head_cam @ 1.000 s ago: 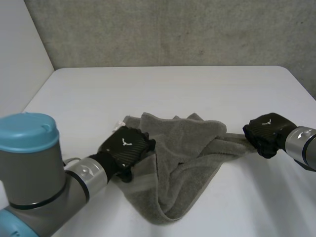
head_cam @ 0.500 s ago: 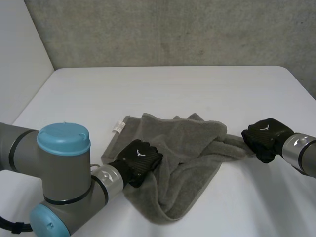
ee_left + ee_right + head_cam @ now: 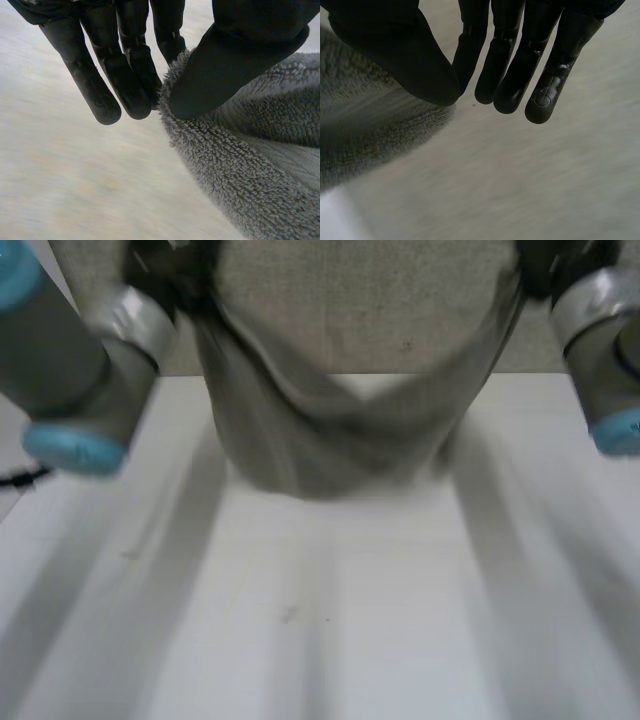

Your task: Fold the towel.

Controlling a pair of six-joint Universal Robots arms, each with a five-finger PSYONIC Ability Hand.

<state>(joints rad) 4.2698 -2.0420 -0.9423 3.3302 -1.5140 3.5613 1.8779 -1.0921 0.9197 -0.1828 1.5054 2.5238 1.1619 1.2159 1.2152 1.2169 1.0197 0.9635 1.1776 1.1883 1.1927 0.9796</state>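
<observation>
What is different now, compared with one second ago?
Both arms went up and lifted the towel off the table; it was lying crumpled, now it hangs spread between them. The left hand, before lying on the cloth, now pinches its edge; the right hand pinches the other end. Each hand stayed on its side.

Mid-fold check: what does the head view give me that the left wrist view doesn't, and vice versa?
Head view: the towel hangs spread between the left arm and the right arm, sagging in the middle over the white table. Left wrist view: the left robot hand pinches the towel's edge between thumb and straight fingers. Both: the grey towel.
</observation>
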